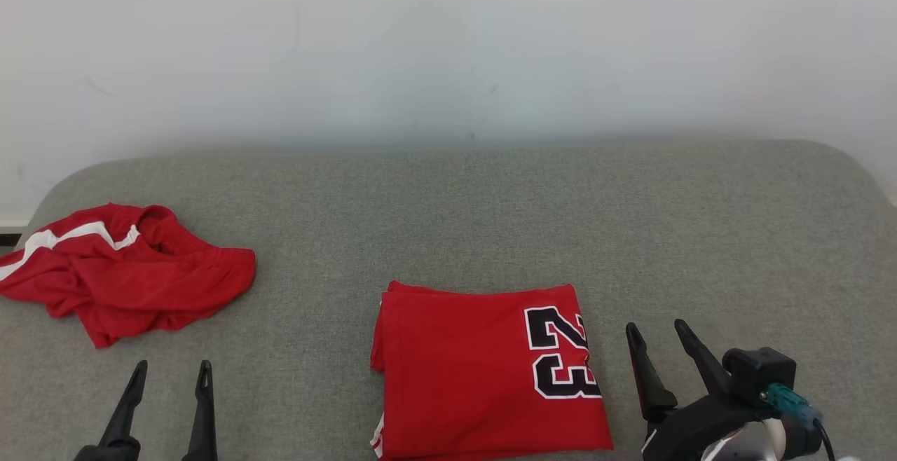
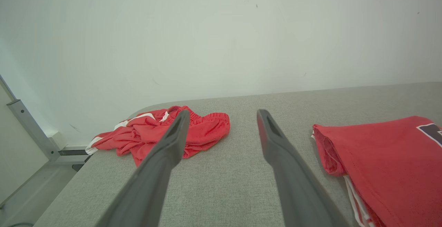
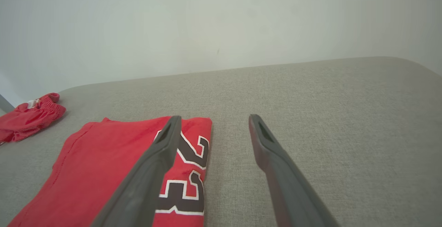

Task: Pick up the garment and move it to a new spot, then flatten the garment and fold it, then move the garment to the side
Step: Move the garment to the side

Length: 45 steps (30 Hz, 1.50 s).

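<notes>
Looking down, we see the folded red jersey (image 1: 476,377) lying on the grey cushion (image 1: 448,216) between our left gripper (image 1: 174,366) and right gripper (image 1: 655,326), both sets of jaws spread and empty; crumpled red shorts (image 1: 126,272) lie far left.

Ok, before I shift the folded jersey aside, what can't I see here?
- Folded jersey: near edge cut off by the head view's bottom; under-layers hidden by its top layer.
- Crumpled red garment: left end cut off by the head view's edge; in the left wrist view, partly behind a finger of the left gripper.
</notes>
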Tool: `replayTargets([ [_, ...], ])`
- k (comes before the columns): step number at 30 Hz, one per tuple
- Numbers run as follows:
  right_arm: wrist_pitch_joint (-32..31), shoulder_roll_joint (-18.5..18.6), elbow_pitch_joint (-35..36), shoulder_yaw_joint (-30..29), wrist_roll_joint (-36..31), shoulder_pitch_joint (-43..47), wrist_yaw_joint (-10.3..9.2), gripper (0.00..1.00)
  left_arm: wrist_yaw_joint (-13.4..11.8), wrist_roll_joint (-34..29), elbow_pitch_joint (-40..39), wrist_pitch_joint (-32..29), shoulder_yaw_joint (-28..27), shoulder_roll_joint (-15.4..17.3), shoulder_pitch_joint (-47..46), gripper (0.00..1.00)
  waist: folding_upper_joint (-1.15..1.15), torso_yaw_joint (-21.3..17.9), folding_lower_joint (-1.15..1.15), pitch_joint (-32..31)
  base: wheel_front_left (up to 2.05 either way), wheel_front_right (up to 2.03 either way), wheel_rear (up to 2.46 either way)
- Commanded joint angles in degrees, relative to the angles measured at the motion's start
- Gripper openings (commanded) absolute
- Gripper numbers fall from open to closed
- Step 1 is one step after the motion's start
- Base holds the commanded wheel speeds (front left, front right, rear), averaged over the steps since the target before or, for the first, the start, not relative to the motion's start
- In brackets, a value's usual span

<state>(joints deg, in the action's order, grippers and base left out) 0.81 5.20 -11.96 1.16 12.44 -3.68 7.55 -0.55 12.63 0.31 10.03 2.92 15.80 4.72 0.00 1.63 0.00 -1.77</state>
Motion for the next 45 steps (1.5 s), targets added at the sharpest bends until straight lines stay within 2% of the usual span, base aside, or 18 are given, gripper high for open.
replayTargets([
  [1,-0.1,0.5,-2.0,0.7,0.3,-1.8,-0.11,1.00,-0.1,0.0,0.1,0.3,0.3,-0.1,-0.6,1.00,0.00,0.8,0.00,0.8,0.00,0.00,0.00],
  [5,-0.2,0.6,-6.5,1.6,0.6,-4.7,-0.11,1.00,0.1,-0.1,0.2,0.4,1.1,-0.4,-1.5,1.00,0.00,1.8,0.00,2.0,0.00,0.00,0.00],
  [14,2.2,0.6,-23.1,2.8,0.7,-14.3,-0.11,1.00,1.1,-0.8,2.0,1.4,3.9,-1.5,-6.8,1.00,0.00,5.5,0.00,7.0,0.00,0.00,0.00],
  [22,5.7,-0.6,-34.4,5.4,2.0,-16.4,-0.11,1.00,1.0,-0.8,3.9,2.4,4.8,-2.0,-8.5,1.00,0.00,6.6,0.00,7.4,0.00,0.00,0.00],
  [23,6.0,-0.9,-35.3,5.8,2.4,-16.4,-0.11,0.71,1.0,-0.7,3.9,2.5,4.8,-2.0,-8.4,1.00,0.00,6.5,0.00,7.3,0.00,0.00,0.00],
  [25,6.6,-1.0,-37.0,6.5,3.0,-16.7,-0.11,0.00,0.7,-0.5,4.0,2.7,4.6,-1.9,-8.1,1.00,0.00,6.3,0.00,7.2,0.00,0.00,0.00],
  [28,7.5,-0.5,-38.7,7.1,3.7,-18.2,-0.12,0.00,0.7,-0.2,4.3,2.9,4.7,-1.9,-8.1,1.00,0.00,6.0,0.00,7.2,0.00,0.00,0.00],
  [35,9.4,3.4,-38.9,9.3,4.7,-26.0,-0.13,0.00,-0.3,-0.3,3.2,3.6,4.8,-2.5,-8.0,1.00,0.00,4.6,0.00,8.5,0.00,0.00,0.00],
  [45,7.1,15.0,-36.3,13.8,5.9,-39.5,-0.12,0.00,-0.2,-1.0,0.5,4.7,4.8,-2.5,-12.8,1.00,0.00,1.1,0.00,17.6,0.00,0.00,0.00],
])
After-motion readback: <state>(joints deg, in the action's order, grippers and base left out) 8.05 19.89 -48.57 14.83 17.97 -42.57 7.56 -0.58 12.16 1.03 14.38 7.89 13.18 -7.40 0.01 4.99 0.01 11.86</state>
